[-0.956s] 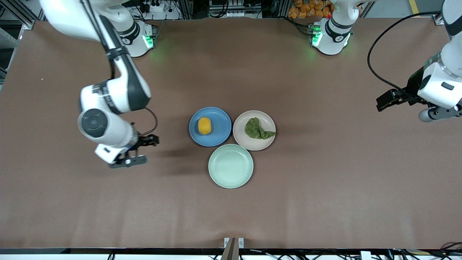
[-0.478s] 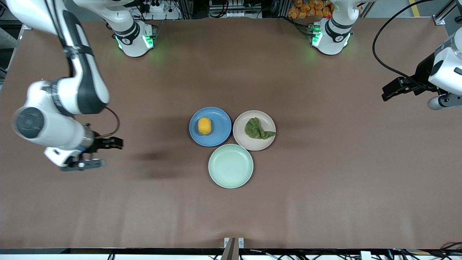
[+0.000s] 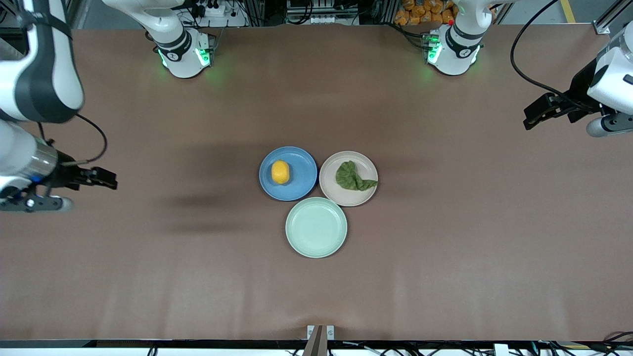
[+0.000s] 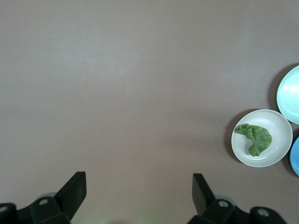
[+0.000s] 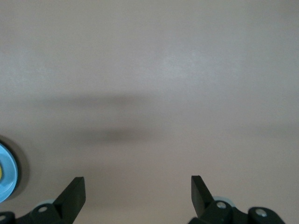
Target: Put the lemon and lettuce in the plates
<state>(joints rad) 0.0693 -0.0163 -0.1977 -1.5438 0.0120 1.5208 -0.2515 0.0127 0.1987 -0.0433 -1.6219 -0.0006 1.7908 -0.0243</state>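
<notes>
The yellow lemon (image 3: 280, 172) lies in the blue plate (image 3: 301, 170). The dark green lettuce (image 3: 352, 177) lies in the beige-pink plate (image 3: 336, 195), also in the left wrist view (image 4: 254, 137). My right gripper (image 3: 34, 202) is open and empty, up over bare table at the right arm's end, well apart from the plates; its wrist view (image 5: 138, 186) shows only an edge of the blue plate (image 5: 7, 172). My left gripper (image 3: 606, 126) is open and empty, up over bare table at the left arm's end (image 4: 139, 184).
An empty pale mint-green plate (image 3: 316, 227) sits nearer the front camera, touching both other plates. The brown table (image 3: 445, 257) spreads wide on all sides of the three plates. The arm bases stand along the table's farther edge.
My right arm has swung away from the blue plate toward its own end of the table. My left gripper has drifted a little toward the bases. Lemon and lettuce have not moved.
</notes>
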